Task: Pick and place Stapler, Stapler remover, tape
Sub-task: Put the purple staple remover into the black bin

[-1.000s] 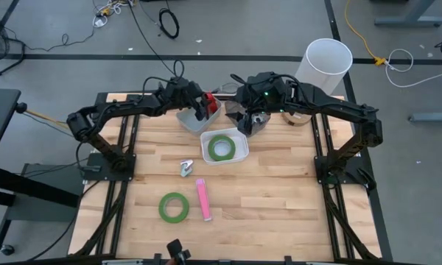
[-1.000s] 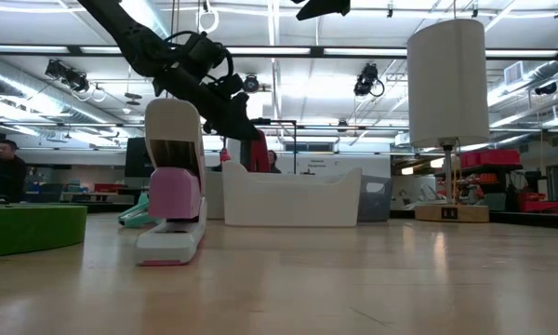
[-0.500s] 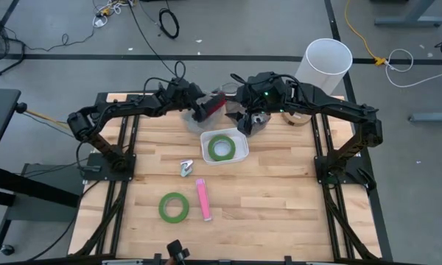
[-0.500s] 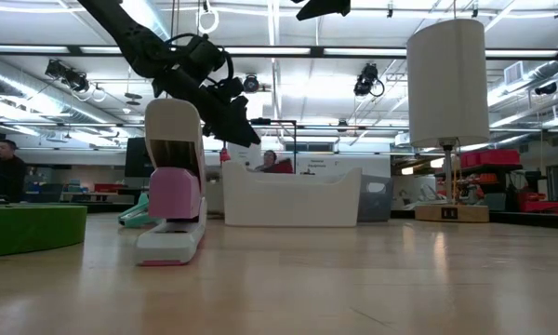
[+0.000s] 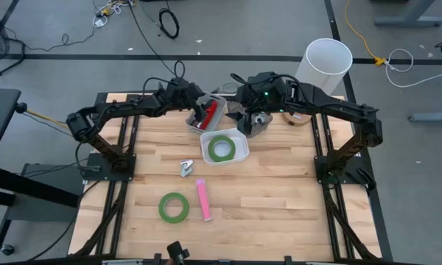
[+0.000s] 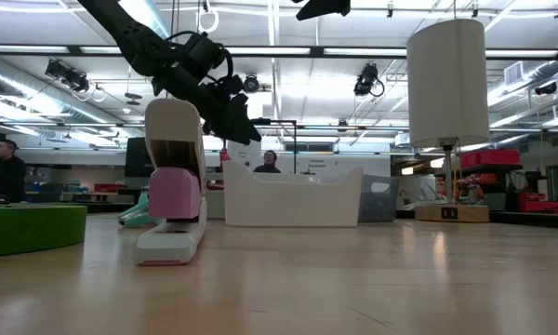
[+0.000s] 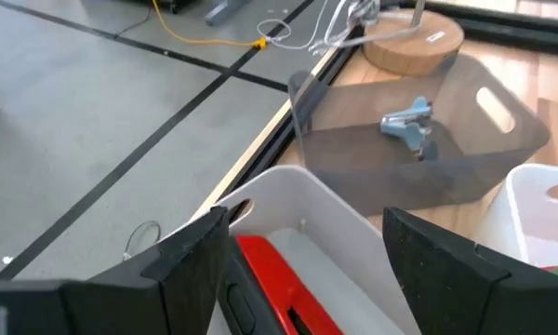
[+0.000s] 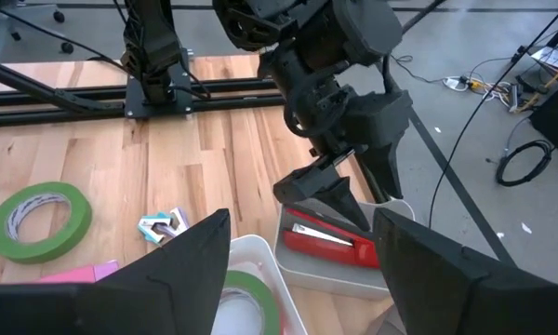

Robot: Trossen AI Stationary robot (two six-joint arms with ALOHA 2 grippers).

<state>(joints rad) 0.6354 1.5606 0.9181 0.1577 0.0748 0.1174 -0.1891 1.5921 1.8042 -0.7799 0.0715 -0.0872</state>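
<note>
Left gripper (image 5: 198, 110) fingers spread wide, empty, over small grey plastic bin (image 5: 219, 104) holding red stapler (image 5: 211, 114). Right gripper (image 5: 252, 122) wide, empty, just beside. One green tape ring (image 5: 222, 147) in white bin (image 5: 238, 156); second green ring (image 5: 174, 207) on wooden table (image 5: 280, 199).

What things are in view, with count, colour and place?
tape rolls: two, green; table front, middle white bin.
staplers: two; pink on table, red in back grey bin.
staple removers: two, silvery; on table, in grey bin.
bins: one white, two grey; table's back half.
cylinder: one, white; at back right corner.
left gripper: open, over red stapler.
right gripper: open, over grey bin.
</note>
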